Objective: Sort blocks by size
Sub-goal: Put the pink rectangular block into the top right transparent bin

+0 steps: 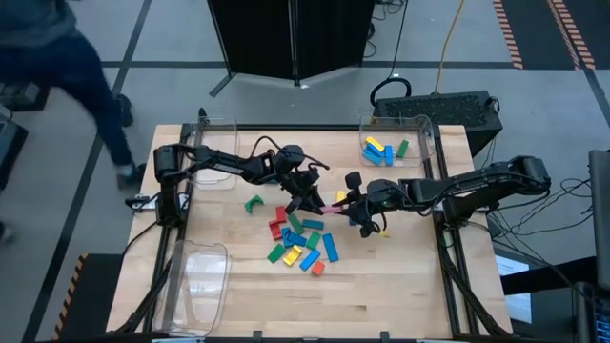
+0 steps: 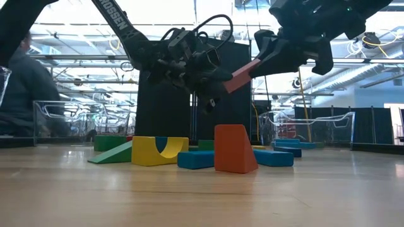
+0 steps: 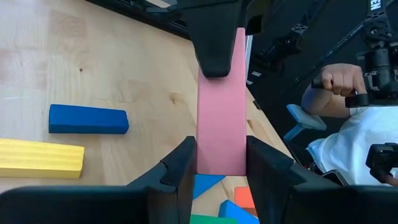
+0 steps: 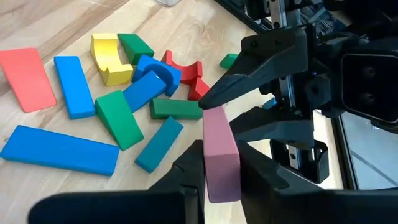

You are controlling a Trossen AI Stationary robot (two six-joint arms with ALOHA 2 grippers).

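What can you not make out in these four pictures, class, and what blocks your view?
- High view: the pink block between the left pincer and right pincer is too small to judge its length.
- Low view: the orange wedge hides the blocks behind it.

Even overhead light, table (image 1: pixel 381 295) bright with soft shadows; low view backlit by glaring ceiling fixtures, arms silhouetted, near tabletop blurred; wrist views sharp mid-frame, own fingers soft.
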